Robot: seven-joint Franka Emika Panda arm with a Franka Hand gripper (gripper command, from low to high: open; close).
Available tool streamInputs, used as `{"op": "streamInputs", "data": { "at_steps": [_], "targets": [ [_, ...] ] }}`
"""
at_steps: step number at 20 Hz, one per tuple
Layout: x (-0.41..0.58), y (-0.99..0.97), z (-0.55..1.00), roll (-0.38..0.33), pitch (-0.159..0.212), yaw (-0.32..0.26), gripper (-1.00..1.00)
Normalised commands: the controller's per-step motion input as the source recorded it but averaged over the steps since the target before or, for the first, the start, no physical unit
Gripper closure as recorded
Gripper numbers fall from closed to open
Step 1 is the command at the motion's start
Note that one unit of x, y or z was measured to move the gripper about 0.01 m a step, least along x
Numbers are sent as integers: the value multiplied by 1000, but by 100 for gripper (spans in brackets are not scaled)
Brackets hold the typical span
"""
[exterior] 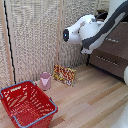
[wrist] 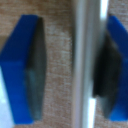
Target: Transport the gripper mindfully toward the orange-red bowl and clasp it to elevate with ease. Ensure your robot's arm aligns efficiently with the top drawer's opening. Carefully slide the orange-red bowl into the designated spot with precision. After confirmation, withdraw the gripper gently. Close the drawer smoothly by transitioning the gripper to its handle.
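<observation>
Silver handle: between the hand's blue fingers, pads near, grasping unclear.
Floor: red basket, pink cup, printed box.

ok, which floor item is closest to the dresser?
The colourful packet; pink cup and red basket sit further to the exterior view's left.

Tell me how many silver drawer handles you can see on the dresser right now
2. One handle runs across the lower drawer front at the exterior view's right; another shows above it, partly behind the robot's arm. More may be hidden. The wrist view shows a silver bar between the fingers.
</observation>
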Motion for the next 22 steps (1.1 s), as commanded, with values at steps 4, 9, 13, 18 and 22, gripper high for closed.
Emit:
{"op": "streamInputs", "data": {
  "at_steps": [4,9,13,18,22],
  "targets": [
    [-35,-317,232,-65,123,-47,100],
    [33,-635,410,-34,55,-2,100],
    [48,-656,454,-37,10,42,100],
    [20,-816,462,-15,0,47,100],
    [0,-992,355,9,0,43,100]
  ]
}}
